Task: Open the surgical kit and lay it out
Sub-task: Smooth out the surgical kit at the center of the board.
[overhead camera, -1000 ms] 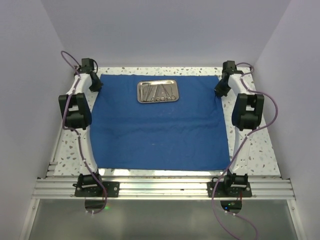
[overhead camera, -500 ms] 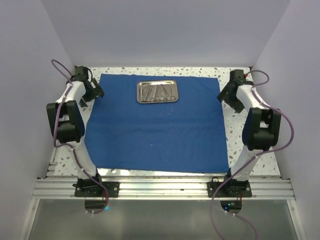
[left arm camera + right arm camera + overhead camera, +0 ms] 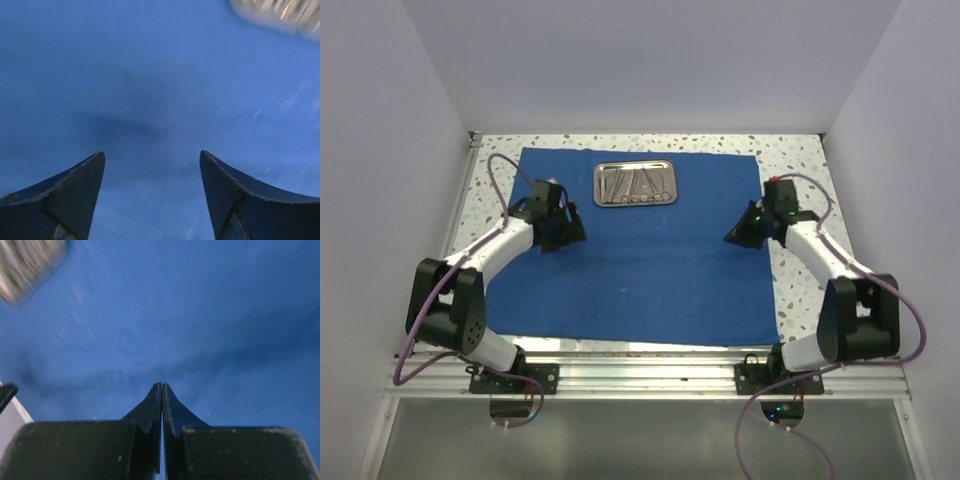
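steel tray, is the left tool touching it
Apart. The top external view shows a strip of bare blue cloth between the left tool and the steel tray.

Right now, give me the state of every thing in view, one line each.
blue cloth: unfolded, spread flat
steel tray: uncovered, on the cloth's far part
instruments: lying in the tray
left fingers: open, empty
right fingers: shut, empty

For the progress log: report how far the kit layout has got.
Done: the blue cloth lies spread flat. In hand: left gripper, open, and right gripper, shut and empty, hover over it. Left: the instruments lie inside the steel tray, none laid out.
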Controlling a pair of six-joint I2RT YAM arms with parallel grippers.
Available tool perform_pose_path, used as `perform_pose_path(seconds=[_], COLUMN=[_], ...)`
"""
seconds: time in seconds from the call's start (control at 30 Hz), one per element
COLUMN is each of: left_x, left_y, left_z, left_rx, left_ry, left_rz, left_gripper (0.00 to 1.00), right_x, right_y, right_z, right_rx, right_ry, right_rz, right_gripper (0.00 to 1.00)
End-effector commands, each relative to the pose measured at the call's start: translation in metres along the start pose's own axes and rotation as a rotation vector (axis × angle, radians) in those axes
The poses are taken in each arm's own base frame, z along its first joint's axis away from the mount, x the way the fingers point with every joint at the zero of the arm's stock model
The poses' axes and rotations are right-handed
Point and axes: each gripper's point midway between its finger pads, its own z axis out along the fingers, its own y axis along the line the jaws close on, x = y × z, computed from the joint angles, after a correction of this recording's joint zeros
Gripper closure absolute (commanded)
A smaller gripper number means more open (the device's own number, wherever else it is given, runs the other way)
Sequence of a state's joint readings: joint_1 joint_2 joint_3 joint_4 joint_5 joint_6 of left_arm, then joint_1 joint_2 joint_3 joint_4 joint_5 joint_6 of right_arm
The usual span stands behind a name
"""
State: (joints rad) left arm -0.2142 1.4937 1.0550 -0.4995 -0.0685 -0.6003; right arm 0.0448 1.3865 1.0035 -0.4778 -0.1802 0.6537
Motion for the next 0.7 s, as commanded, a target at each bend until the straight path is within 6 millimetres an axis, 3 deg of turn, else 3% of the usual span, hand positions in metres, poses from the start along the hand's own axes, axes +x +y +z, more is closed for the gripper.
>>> perform_pose_path(seconds=[0.0,0.03,0.13,0.2,0.23,0.3,0.33,0.47,0.57,0.67], left_x=[0.054,0.067,0.09,0.102,0.11,0.13,0.137,0.175,0.196,0.205], left_y=[-0.025,-0.035,-0.04,-0.035,-0.032,-0.024,-0.02,-0.003,-0.001,-0.006], left_z=[0.024,0.026,0.03,0.031,0.03,0.026,0.024,0.01,-0.003,-0.015], left_rx=[0.119,0.15,0.121,0.078,0.054,0.027,0.008,-0.043,-0.049,-0.039], left_ry=[0.114,0.139,0.187,0.216,0.233,0.269,0.28,0.355,0.402,0.416], left_rz=[-0.044,-0.04,-0.014,-0.025,-0.02,-0.025,-0.025,-0.026,-0.014,0.004], left_gripper=[0.22,0.24,0.26,0.28,0.28,0.28,0.29,0.28,0.27,0.24], right_x=[0.069,0.078,0.099,0.11,0.119,0.129,0.138,0.151,0.158,0.155], right_y=[0.025,0.027,0.017,-0.003,-0.027,-0.05,-0.077,-0.133,-0.154,-0.156], right_z=[0.029,0.035,0.046,0.051,0.052,0.051,0.047,0.021,0.0,-0.009], right_rx=[-0.192,-0.211,-0.187,-0.103,0.012,0.118,0.251,0.555,0.668,0.672], right_ry=[0.256,0.278,0.361,0.391,0.42,0.452,0.481,0.52,0.518,0.494], right_rz=[-0.009,-0.01,0.019,0.021,0.027,0.007,0.001,-0.018,-0.028,-0.044], right_gripper=[1.0,1.0,1.0,1.0,1.0,1.0,1.0,1.0,1.0,1.0])
